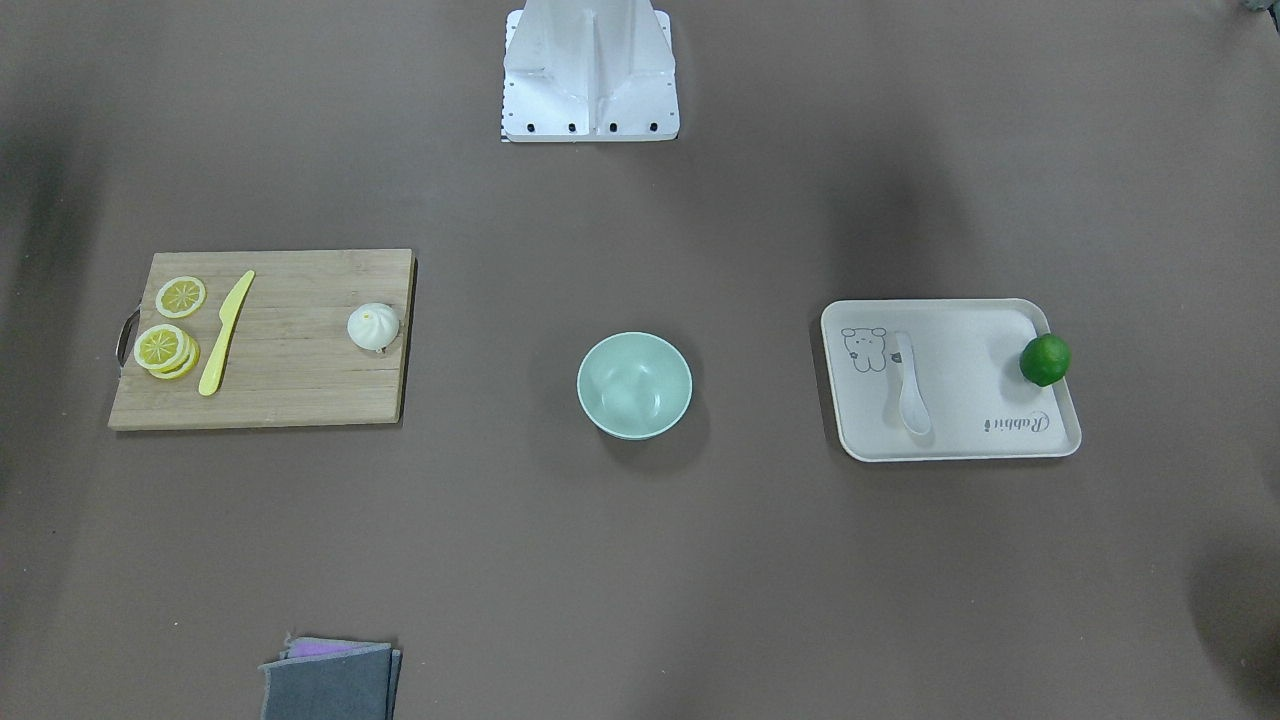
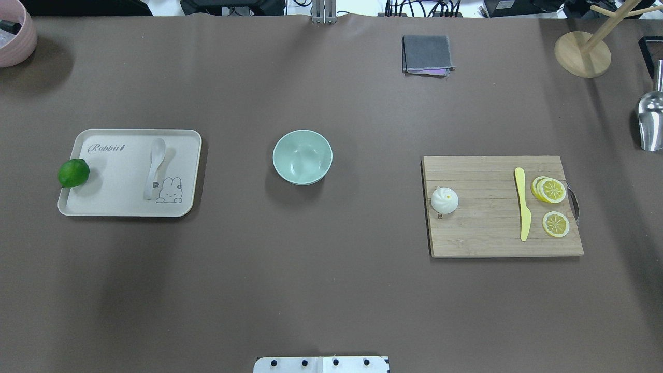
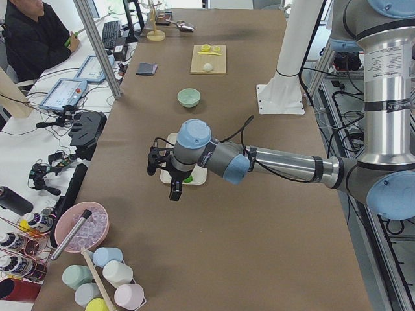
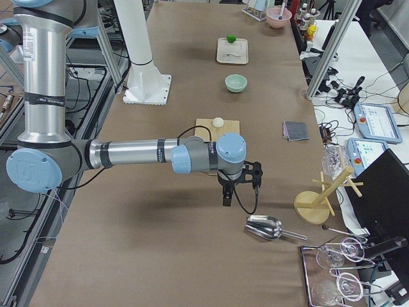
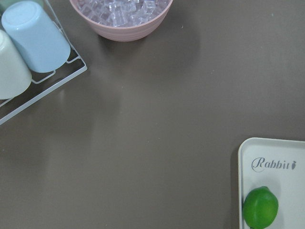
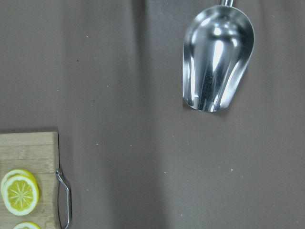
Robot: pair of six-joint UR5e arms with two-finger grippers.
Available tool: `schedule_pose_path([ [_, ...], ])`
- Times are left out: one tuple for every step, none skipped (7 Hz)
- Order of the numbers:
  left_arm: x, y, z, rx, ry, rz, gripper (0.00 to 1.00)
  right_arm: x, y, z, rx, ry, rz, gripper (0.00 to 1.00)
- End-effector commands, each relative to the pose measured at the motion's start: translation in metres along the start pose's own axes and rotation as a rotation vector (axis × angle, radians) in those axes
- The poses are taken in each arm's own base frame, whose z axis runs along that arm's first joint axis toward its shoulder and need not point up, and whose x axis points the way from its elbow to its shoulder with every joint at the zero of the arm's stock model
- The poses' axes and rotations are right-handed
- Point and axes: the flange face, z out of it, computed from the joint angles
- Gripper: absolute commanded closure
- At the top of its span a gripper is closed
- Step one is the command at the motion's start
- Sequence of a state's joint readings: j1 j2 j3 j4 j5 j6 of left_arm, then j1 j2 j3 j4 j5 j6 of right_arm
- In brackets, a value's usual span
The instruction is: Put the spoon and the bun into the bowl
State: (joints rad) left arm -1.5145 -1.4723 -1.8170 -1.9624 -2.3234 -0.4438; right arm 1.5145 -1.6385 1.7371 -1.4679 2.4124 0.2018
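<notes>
The white spoon lies on the cream tray. The white bun sits at the inner edge of the wooden cutting board. The empty mint-green bowl stands mid-table between them. My left gripper shows only in the exterior left view, high over the tray's outer end; I cannot tell if it is open. My right gripper shows only in the exterior right view, past the board's outer end; I cannot tell its state.
A green lime rests on the tray's outer rim. A yellow knife and lemon slices lie on the board. A metal scoop, folded grey cloth, pink ice bowl and wooden stand sit around the table edges.
</notes>
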Motion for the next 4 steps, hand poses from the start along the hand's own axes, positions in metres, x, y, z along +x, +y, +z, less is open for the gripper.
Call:
schedule_pose_path([
  [0.053, -0.021, 0.010, 0.035, 0.061, 0.136, 0.02, -0.038, -0.012, 0.009, 0.071, -0.027, -0.172, 0.00],
  [0.074, -0.018, 0.019, 0.050, 0.101, 0.151, 0.02, -0.040, -0.013, 0.013, 0.076, -0.036, -0.145, 0.00],
  [0.104, -0.038, 0.014, 0.076, 0.138, 0.129, 0.02, -0.074, -0.024, -0.006, 0.118, -0.075, -0.122, 0.00],
  [0.133, -0.048, 0.020, 0.073, 0.162, 0.171, 0.02, -0.099, -0.020, 0.002, 0.068, -0.147, -0.088, 0.00],
])
